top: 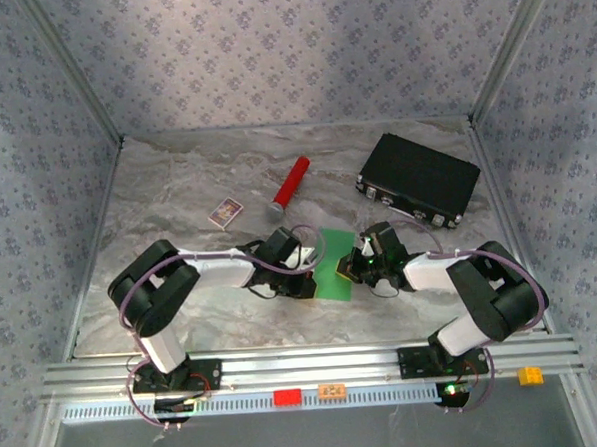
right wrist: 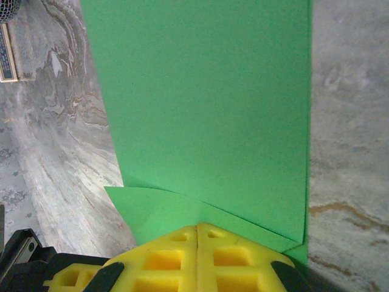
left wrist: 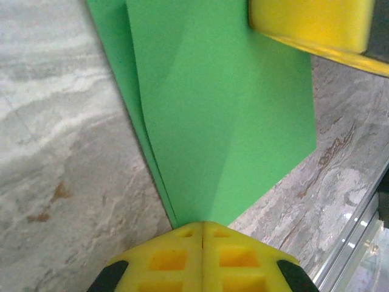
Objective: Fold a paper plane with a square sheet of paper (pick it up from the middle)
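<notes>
From above, the green paper [top: 333, 267] lies part-folded on the worktop [top: 177, 200] between my left claw [top: 310, 283] and right claw [top: 355, 268]. At my left wrist, the left claw [left wrist: 202, 230] is closed tight, tips meeting the paper's corner. At my right wrist, the right claw [right wrist: 197, 230] is closed tight too, tips at a folded flap.

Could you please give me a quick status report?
Both shut: left tool and right tool, each pinching the green sheet. Sheet partly folded, no plane yet. Red cylinder, card, black case clear behind.
</notes>
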Controlling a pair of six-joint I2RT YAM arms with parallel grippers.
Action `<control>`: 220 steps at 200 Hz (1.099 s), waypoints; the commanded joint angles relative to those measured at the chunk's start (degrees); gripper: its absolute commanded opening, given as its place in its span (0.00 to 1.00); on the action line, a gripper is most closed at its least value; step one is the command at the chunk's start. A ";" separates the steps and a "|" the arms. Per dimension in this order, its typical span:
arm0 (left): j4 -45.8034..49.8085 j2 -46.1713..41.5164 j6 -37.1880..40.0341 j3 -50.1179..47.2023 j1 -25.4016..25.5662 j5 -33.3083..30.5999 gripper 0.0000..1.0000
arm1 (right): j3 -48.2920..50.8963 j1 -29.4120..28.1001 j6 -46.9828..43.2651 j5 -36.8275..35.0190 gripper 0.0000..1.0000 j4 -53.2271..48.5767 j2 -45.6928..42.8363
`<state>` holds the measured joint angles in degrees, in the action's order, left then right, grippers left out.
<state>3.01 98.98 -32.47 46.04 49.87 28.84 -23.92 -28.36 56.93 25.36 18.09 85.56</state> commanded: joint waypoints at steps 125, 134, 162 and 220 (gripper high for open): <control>1.62 -3.36 -1.19 3.39 -0.56 0.92 0.01 | -0.34 0.77 -2.56 -0.93 0.08 -4.37 1.10; 1.10 -1.75 -1.15 4.43 -0.55 0.89 0.01 | -0.26 0.79 -2.61 -0.93 0.08 -4.38 0.94; 1.71 3.03 -0.93 6.29 -0.65 0.77 0.00 | -0.60 0.77 -2.62 -0.58 0.09 -4.38 0.61; 2.40 5.65 -1.27 3.73 -0.62 -0.36 0.00 | -2.51 -0.37 -2.94 -0.21 0.11 -5.00 -3.85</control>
<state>3.64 103.20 -33.74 51.13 49.36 29.26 -24.71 -28.01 55.16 25.82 15.68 84.60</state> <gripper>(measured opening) 0.040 0.107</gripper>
